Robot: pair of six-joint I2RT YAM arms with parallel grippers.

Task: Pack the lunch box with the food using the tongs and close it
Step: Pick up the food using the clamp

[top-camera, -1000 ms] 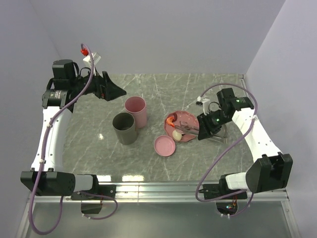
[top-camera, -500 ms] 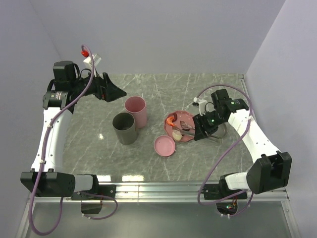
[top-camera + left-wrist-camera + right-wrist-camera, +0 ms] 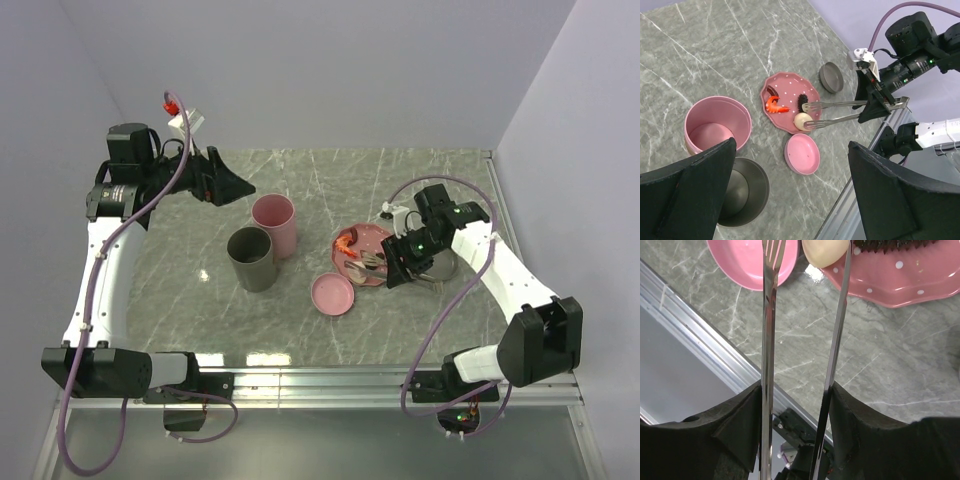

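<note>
My right gripper (image 3: 405, 262) is shut on the tongs (image 3: 840, 104), one finger pressing on each thin metal arm (image 3: 768, 315). The tongs stick out over the pink speckled plate (image 3: 372, 240), arms spread. Their tips reach the pale egg-shaped lump (image 3: 802, 120), which shows between the two arms (image 3: 825, 252) in the right wrist view. On the plate also lie the orange-red shrimp (image 3: 775, 105) and the dark brown stick (image 3: 802, 101). The lunch box stands as an open pink pot (image 3: 273, 222) and an open grey pot (image 3: 251, 258). My left gripper (image 3: 225, 182) hangs open, high at the back left.
A pink lid (image 3: 332, 294) lies just in front of the plate, under one tong arm. A grey lid (image 3: 831, 77) sits right of the plate, partly hidden under my right arm in the top view. The table's metal front rail (image 3: 715, 365) runs along the front edge, well in front of the tongs.
My right gripper has moved left towards the plate, carrying the tong tips in over it to the egg-shaped lump. The tong arms have spread a little. The left arm is still.
</note>
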